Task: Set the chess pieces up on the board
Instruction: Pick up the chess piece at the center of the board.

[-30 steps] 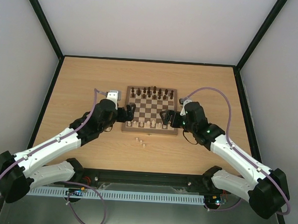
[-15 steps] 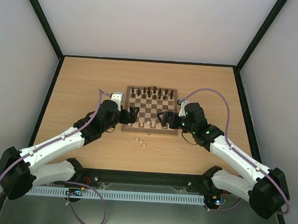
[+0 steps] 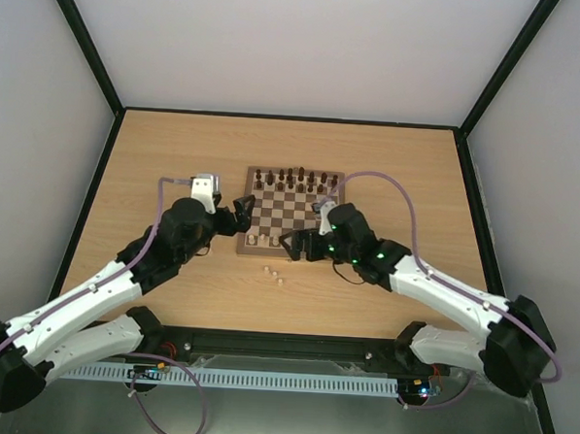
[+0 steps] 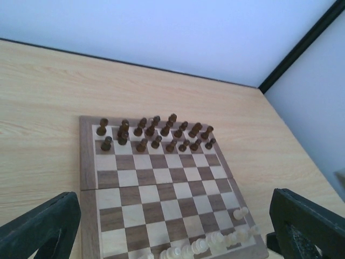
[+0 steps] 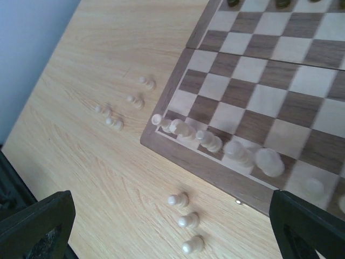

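Centre of board [image 4: 161,191] bare; dark pieces [image 4: 153,132] crowd far rows, chess pieces [image 5: 186,129] near edge and table [image 5: 108,167] beside.

I can't read any writing, number or label here, neither on the board [image 3: 293,209] nor on the table [image 3: 177,143].

The dark brown chess pieces [image 3: 294,179] stand upright in 2 rows. They sit toward 12 o'clock from the middle of the light-wood table [image 3: 167,152].

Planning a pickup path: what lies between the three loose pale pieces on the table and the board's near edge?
Only bare table between the loose pieces and the board; the right wrist view shows it.
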{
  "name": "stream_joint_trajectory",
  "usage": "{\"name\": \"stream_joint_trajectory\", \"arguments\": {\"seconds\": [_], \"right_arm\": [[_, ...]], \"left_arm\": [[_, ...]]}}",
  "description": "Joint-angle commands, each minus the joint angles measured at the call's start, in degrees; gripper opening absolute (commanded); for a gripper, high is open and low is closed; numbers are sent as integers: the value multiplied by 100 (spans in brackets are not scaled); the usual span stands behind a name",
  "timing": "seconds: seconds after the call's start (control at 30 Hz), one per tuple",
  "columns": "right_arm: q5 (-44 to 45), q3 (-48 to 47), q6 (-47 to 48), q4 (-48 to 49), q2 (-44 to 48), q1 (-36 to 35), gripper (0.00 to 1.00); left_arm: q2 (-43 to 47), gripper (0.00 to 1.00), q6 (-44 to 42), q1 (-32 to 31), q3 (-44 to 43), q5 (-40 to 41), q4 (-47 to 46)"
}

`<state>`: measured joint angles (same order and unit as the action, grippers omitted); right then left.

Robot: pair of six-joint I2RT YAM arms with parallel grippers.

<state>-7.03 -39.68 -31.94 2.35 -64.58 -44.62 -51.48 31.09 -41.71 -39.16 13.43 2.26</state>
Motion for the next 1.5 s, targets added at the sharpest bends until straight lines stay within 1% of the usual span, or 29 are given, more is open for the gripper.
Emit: {"name": "stream_joint_trajectory", "arguments": {"seconds": [0.0, 0.1, 0.2, 0.23, 0.3, 0.37, 0.57, 0.6, 0.67, 0.77, 0.8, 0.9, 1.03, 1.27, 1.47], "right_arm": [[726, -693, 306, -534, -882, -537, 100], [1294, -1388, 396, -1170, -1873, -1030, 95], [2158, -2114, 392, -1889, -2787, -1638, 88], [2478, -2332, 365, -2223, -3023, -1812, 84], [2904, -2624, 265, -2595, -3383, -2055, 78], [3032, -2698, 72, -2829, -3480, -2168, 73], [2918, -2050, -630, -2878, -2759, -2397, 72], [2864, -1959, -713, -2898, -2669, -2402, 71], [2757, -1821, -774, -2942, -2597, -2410, 64], [2608, -1728, -786, -3032, -2652, -2411, 52], [2517, -1684, -780, -2991, -2652, -2411, 49], [2266, -1599, -727, -2800, -2677, -2411, 48], [2291, -1646, -697, -2754, -2788, -2411, 45], [2161, -1841, -573, -2672, -3179, -2411, 35], [2208, -1938, -533, -2635, -3371, -2411, 34]], "left_arm": [[351, 99, 69, 38, 204, 511, 57], [368, 99, 88, 49, 183, 546, 113], [390, 99, 114, 49, 170, 527, 139], [399, 99, 123, 56, 165, 501, 146], [435, 99, 119, 60, 171, 476, 144], [446, 99, 117, 67, 187, 500, 140], [358, 99, 118, 67, 167, 435, 118], [333, 99, 122, 71, 160, 418, 117], [278, 99, 133, 73, 131, 380, 136], [247, 99, 134, 71, 137, 341, 126], [244, 99, 134, 75, 134, 344, 125], [252, 99, 124, 75, 132, 361, 133], [217, 99, 108, 70, 125, 379, 127], [181, 99, 105, 76, 109, 358, 134], [223, 99, 108, 76, 109, 362, 151]]}}
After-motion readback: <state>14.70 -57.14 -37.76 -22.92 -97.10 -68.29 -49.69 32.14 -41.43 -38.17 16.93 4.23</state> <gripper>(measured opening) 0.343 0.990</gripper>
